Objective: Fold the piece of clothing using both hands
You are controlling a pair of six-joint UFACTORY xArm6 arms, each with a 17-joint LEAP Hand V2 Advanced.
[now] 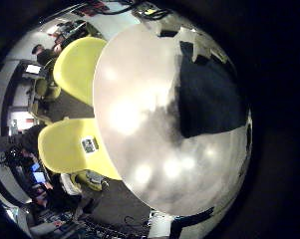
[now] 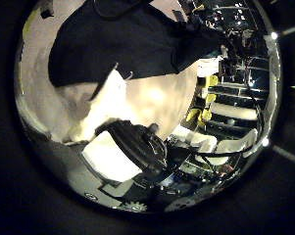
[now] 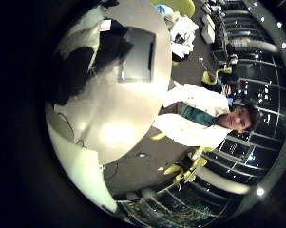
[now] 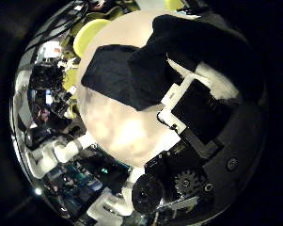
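1. The right robot hand (image 4: 193, 118) sits low over the counter. In its thumb side palm view, one of its fingers (image 4: 183, 104) reaches out straight to the near edge of the garment (image 4: 146, 56). I see no cloth curled into it, so I read it as spread and holding nothing.
2. The left robot hand (image 2: 137, 147) shows well inside its thumb side view. I cannot tell whether it is spread or closed, and I see no cloth in it.
3. The garment lies mostly flat on the round counter (image 1: 140, 129), towards one side of it, with clear straight edges. Most of the counter top beside it is bare.
4. I judge the fold has not begun, so the step in hand is getting a first grip with both robot hands.
5. To do that well, I would bring each robot hand down on its own outer edge of the garment, well apart from the other, and pinch a single layer.
6. I would then draw the two edges apart to smooth the cloth before folding, keeping both robot hands level so it does not twist.
7. Chairs (image 1: 80, 70) stand just beside the counter edge, so I would keep the cloth away from that rim.
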